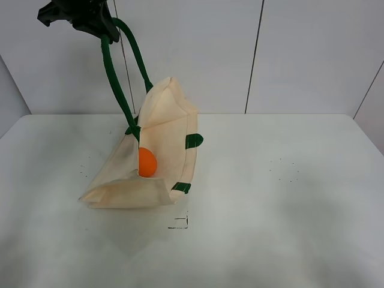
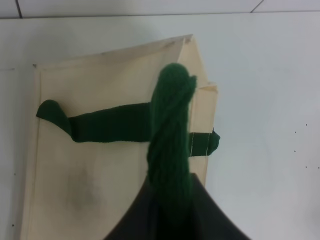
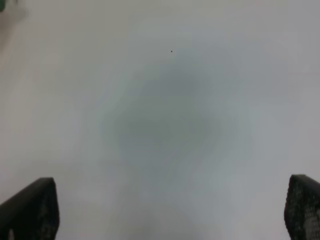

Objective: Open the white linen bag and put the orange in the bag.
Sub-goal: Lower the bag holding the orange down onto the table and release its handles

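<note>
Two grippers are at work, and only one holds anything. The left gripper [image 1: 99,27], a black claw high above the table's back left, is clamped on the dark green strap handle [image 1: 114,78]. In the left wrist view the left gripper [image 2: 170,200] shows that twisted strap [image 2: 170,130] rising straight out of its dark body. From that grip the handle runs down to the white linen bag [image 1: 162,132], a cream rectangular fabric tote, which hangs tilted with its upper edge raised and its lower part slumped on the pale grey table [image 1: 288,198]. The round bright orange fruit [image 1: 146,162] sits inside the bag's gaping mouth, partly hidden by the folded lower panel. Two small green tabs [image 1: 194,141] show on the side of the bag facing the table's middle. The right gripper [image 3: 170,210] is spread wide, its two black fingertips [image 3: 35,207] far apart over bare table with nothing between them. It does not show in the high view.
</note>
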Available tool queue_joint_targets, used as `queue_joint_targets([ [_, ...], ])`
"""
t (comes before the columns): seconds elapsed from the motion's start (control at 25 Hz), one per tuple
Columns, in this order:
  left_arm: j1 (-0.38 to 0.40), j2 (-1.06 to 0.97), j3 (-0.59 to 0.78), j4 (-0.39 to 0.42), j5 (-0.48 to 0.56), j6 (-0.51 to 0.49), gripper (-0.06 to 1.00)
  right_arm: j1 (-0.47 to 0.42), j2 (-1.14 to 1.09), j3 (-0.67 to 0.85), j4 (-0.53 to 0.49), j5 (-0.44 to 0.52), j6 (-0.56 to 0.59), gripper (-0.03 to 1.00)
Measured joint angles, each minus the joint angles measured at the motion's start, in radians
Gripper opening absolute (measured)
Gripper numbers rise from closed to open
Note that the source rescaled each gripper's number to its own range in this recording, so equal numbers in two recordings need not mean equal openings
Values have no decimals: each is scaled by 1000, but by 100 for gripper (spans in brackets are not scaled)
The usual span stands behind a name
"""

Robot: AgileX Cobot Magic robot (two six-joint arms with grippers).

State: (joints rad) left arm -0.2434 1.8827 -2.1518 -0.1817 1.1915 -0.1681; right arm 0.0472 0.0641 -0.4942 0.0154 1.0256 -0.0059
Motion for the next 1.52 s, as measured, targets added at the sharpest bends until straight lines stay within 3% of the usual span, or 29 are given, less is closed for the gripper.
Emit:
queue_joint_targets([
  [0.44, 0, 33, 1, -4, -1, 4, 0, 0, -68, 0, 5, 0, 0, 100],
  [0.96, 0, 318, 81, -10, -45, 70, 1, 0, -68, 0, 5, 0, 0, 100],
  [1.04, 0, 326, 93, -10, -59, 82, 10, 0, -68, 0, 5, 0, 0, 100],
  [1.08, 0, 326, 97, -10, -63, 87, 19, 0, -68, 0, 5, 0, 0, 100],
  [1.28, 0, 326, 99, -7, -69, 96, 81, 0, -68, 0, 5, 0, 0, 100],
  [1.36, 0, 326, 99, 34, -67, 100, 92, 0, -68, 0, 5, 0, 0, 100],
  [1.52, 0, 326, 99, 140, -41, 72, 97, 0, -68, 0, 5, 0, 0, 100],
])
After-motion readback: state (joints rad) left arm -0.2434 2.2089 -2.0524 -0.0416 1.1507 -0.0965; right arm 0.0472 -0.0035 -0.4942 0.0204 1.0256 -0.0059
